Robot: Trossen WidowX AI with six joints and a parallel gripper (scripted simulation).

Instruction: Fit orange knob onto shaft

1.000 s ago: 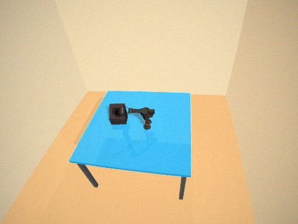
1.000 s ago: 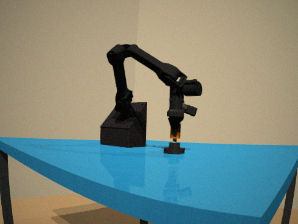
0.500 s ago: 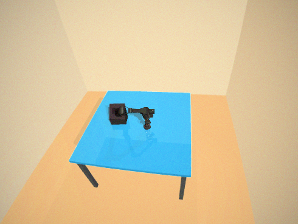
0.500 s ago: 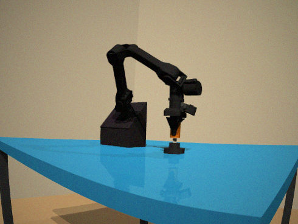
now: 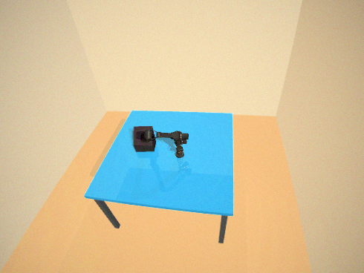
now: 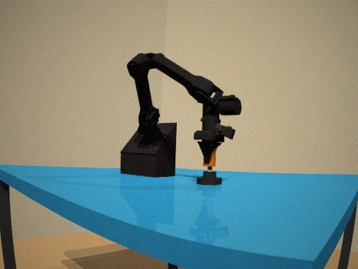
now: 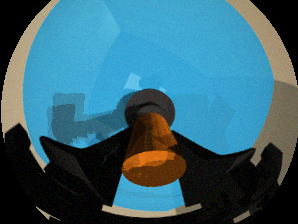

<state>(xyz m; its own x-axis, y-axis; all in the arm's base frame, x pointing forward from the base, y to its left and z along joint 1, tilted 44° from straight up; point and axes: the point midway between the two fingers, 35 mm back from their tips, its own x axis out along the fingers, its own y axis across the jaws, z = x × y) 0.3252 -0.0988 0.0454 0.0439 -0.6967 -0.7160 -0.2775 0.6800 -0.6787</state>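
On the left of the blue table [image 5: 208, 193] [image 6: 256, 223] [image 7: 200, 45], a dark, slope-topped block [image 5: 144, 147] [image 6: 136, 164] carried the black arm [image 5: 166, 135] [image 6: 175, 73]. To its right, the gripper [image 6: 208, 161] [image 7: 150, 132] had its fingers clamped on the orange knob [image 6: 212, 160] [image 7: 152, 167], a tapered, round-ended piece held upright just above the dark round pedestal [image 6: 209, 180] [image 7: 137, 106], a bit of shaft [image 6: 210, 169] showing between. The tabletop was glossy, with soft reflections; beige walls [image 5: 186, 56] [image 6: 274, 73] and a tan floor [image 5: 167, 248] [image 6: 40, 246] surrounded it.
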